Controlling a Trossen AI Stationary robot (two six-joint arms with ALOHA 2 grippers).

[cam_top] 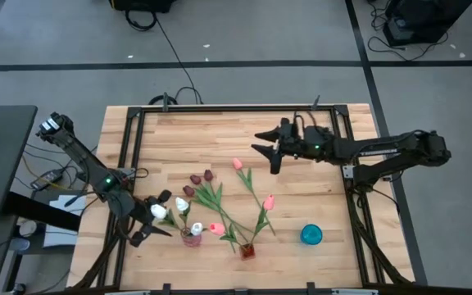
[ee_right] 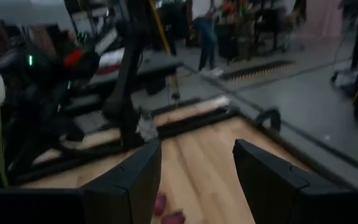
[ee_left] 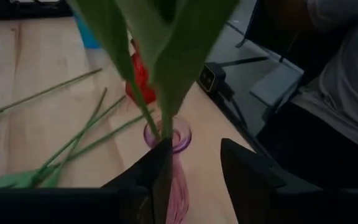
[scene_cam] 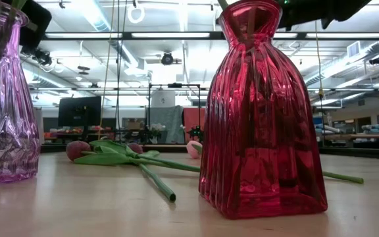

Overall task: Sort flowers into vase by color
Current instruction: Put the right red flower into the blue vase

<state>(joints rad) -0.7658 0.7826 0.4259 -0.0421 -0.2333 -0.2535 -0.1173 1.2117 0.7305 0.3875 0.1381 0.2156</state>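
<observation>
High view: left tool point(cam_top: 153, 218) parted, fingers either side of white tulips point(cam_top: 183, 204) standing in the pink vase point(cam_top: 191, 238) at the worktop's point(cam_top: 318, 197) front edge. Loose flowers point(cam_top: 220, 201) lie mid-worktop beside the red vase point(cam_top: 247, 250). Right tool point(cam_top: 267, 148) hangs released, holding nothing, well behind.

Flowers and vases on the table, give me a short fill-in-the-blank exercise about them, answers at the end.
1. The left gripper hovers beside the ____ vase, which holds white flowers.
2. The red vase holds ____ flowers.
3. The blue vase holds ____ flowers.
4. The maroon flowers lie on the ____.

Missing words: pink; pink; no; table
</observation>
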